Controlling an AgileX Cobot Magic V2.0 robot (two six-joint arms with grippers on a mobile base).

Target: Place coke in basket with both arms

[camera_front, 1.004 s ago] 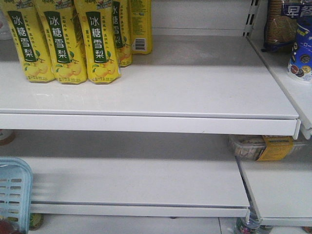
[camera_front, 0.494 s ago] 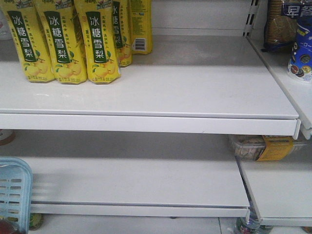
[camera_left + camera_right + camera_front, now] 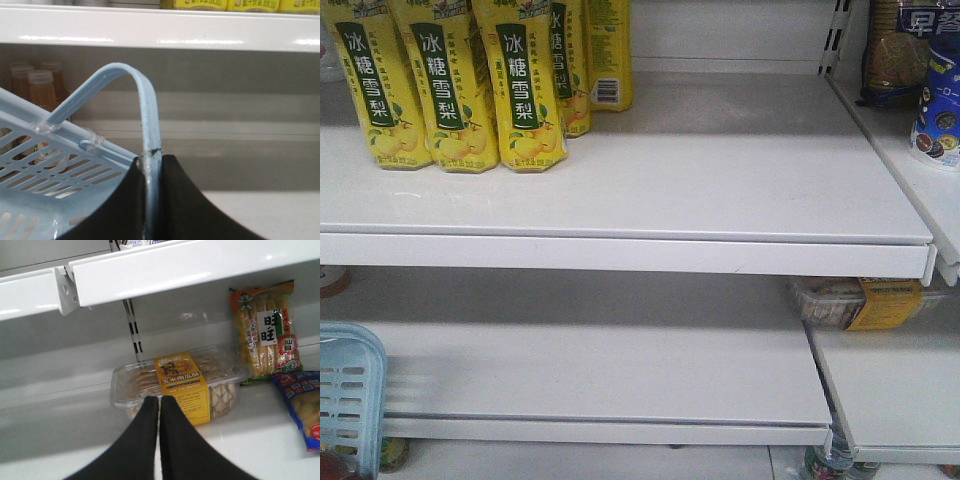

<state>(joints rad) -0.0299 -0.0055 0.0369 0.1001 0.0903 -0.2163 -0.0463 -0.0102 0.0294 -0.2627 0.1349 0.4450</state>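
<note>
The left hand [image 3: 152,170] is clamped on the thin swing handle [image 3: 145,115] of the pale blue slotted basket [image 3: 45,170]; the handle arches up and over to the left, and the basket hangs tilted, its rim sloping down toward the hand, in front of the lower shelf [image 3: 240,135]. The right hand [image 3: 159,412] is closed on nothing, its black wedge fingers pressed together, pointing at a clear tray of corn biscuits [image 3: 180,382]; in the front view the basket's corner shows at the lower left, below the yellow pear-drink bottles [image 3: 450,85].
</note>
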